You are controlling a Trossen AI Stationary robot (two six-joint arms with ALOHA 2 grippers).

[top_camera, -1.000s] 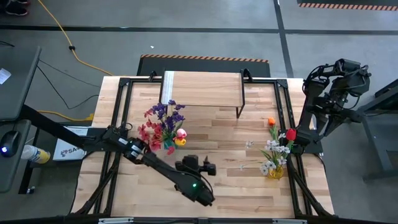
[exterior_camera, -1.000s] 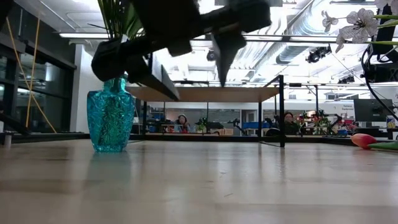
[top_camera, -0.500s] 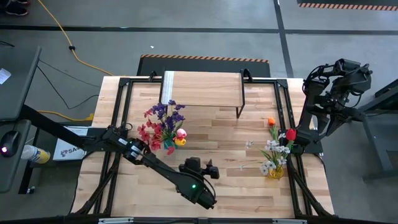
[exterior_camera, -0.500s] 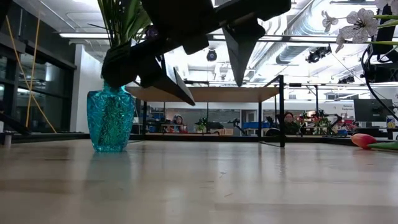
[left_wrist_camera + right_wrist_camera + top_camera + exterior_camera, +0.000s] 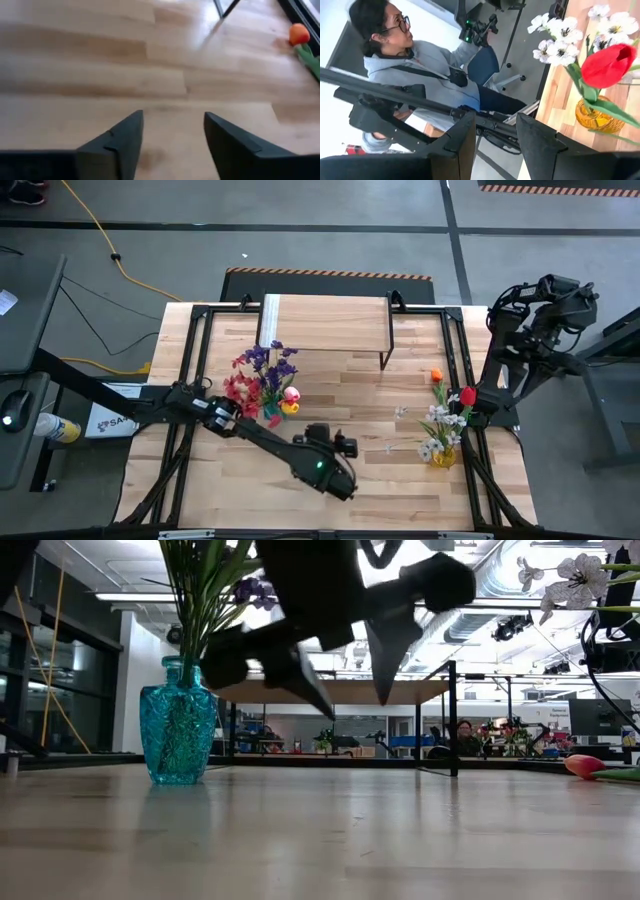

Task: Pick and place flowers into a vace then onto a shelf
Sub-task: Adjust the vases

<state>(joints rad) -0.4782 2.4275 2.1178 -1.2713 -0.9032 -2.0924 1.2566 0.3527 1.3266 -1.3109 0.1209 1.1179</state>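
A blue glass vase (image 5: 272, 412) (image 5: 178, 732) stands on the table's left half and holds purple, red, pink and yellow flowers (image 5: 262, 380). Near the right edge, a yellow vase (image 5: 443, 456) holds white flowers (image 5: 440, 425) and a red tulip (image 5: 468, 395); an orange one (image 5: 436, 376) (image 5: 299, 34) is beside it. The shelf (image 5: 325, 323) stands at the far middle. My left gripper (image 5: 350, 446) (image 5: 172, 117) hangs open over bare wood near the table's middle, with nothing between its fingers. My right gripper (image 5: 495, 120) is open, at the table's right edge.
A tulip bud (image 5: 585, 765) lies on the table at the right in the low view. Bare planks (image 5: 390, 480) stretch between the two vases. Black frame rails (image 5: 200, 360) run along the table's sides. A person (image 5: 415, 70) sits beyond the table's right edge.
My left gripper has swung toward the table's right edge, away from the blue vase, turning a little as it went. Its fingers have drawn somewhat closer together, with nothing between them. The vases and flowers have stayed where they were.
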